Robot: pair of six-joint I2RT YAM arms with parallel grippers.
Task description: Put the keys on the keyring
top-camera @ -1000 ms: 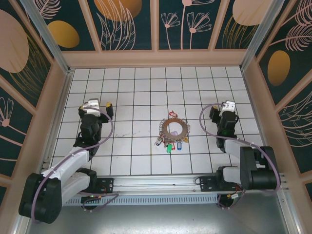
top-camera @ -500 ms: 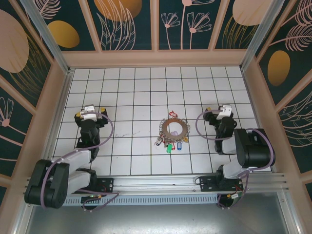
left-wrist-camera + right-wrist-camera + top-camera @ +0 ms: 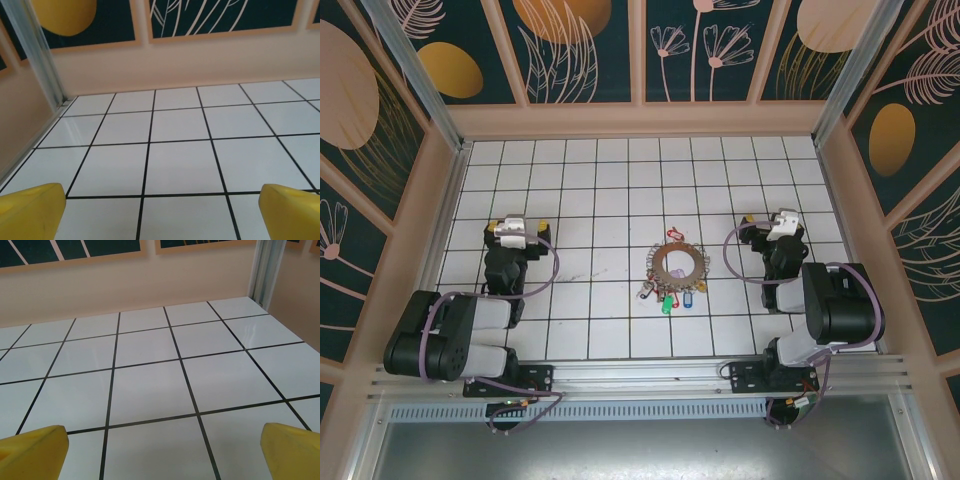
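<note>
The keyring [image 3: 677, 263] lies flat in the middle of the tiled floor, a round ring fringed with small silvery keys [image 3: 651, 291]. Coloured tags hang off it: red at the far side [image 3: 672, 233], green [image 3: 667, 303] and blue [image 3: 687, 298] at the near side. My left gripper [image 3: 517, 234] hovers above the tiles, well to the left of the ring, and my right gripper [image 3: 777, 228] well to the right of it. Both stand open with nothing between them. In the left wrist view my gripper [image 3: 160, 212] shows yellow fingertips [image 3: 30, 210] wide apart over bare tiles, as does my right gripper [image 3: 162, 452].
Beige walls with dark floral panels [image 3: 640, 50] close in the white tiled floor [image 3: 600, 180] on three sides. A metal rail [image 3: 640, 375] runs along the near edge with both arm bases on it. Both arms are folded back near their bases.
Both arms have shifted at the elbows. The right gripper's jaws have spread wider. The keyring and keys have not moved.
</note>
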